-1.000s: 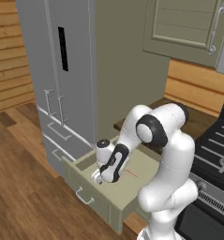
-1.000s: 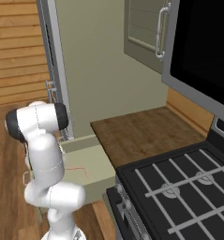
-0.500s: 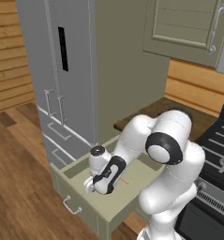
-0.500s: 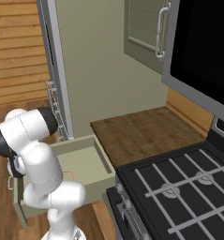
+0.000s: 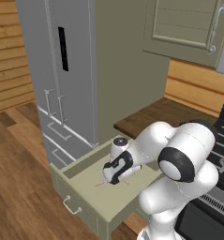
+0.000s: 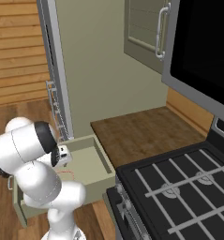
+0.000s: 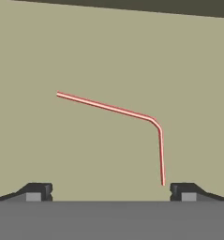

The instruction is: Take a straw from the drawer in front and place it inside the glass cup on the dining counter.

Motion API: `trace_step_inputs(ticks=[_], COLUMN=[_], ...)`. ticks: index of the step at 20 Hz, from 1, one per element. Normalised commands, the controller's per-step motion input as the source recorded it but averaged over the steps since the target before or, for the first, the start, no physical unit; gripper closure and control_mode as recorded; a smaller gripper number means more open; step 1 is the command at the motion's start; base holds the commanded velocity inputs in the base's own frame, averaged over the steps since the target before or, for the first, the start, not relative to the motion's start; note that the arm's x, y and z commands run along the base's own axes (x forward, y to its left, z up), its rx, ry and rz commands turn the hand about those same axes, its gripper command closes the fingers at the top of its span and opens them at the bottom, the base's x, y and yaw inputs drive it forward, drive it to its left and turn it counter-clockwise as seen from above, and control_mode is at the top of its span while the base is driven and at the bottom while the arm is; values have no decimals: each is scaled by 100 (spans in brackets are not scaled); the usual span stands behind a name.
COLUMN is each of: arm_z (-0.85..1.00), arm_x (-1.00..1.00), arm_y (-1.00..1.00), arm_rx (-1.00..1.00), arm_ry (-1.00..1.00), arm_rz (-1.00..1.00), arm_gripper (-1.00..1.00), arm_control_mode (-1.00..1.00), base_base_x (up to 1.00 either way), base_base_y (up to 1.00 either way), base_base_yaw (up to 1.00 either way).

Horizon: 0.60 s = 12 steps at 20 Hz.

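The straw (image 7: 132, 112) is pinkish-red with a pale stripe; the drawer (image 5: 85, 199) is sage-green with a silver handle (image 5: 71, 207); the pincer (image 7: 111, 191) has dark tips.

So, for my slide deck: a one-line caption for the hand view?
Open gripper poised above a bent red straw lying on the drawer floor.

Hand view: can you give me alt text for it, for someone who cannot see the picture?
A thin pinkish-red straw with a sharp bend lies flat on the sage-green floor of the drawer. The open claw looks down on it, its two dark fingertips spread wide, and holds nothing.
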Motion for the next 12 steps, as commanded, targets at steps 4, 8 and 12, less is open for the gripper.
trace_step_inputs(ticks=[4,8,12], arm_z=[0,-3,-7], arm_x=[31,30,37], arm_y=[-38,-20,-13], arm_rx=[0,0,0], arm_ry=[4,4,7], arm_rz=[0,2,4], arm_gripper=[-100,-100,-100], arm_control_mode=[-100,-100,-100], base_base_x=[0,0,0], base_base_y=[0,0,0], base_base_yaw=[0,0,0])
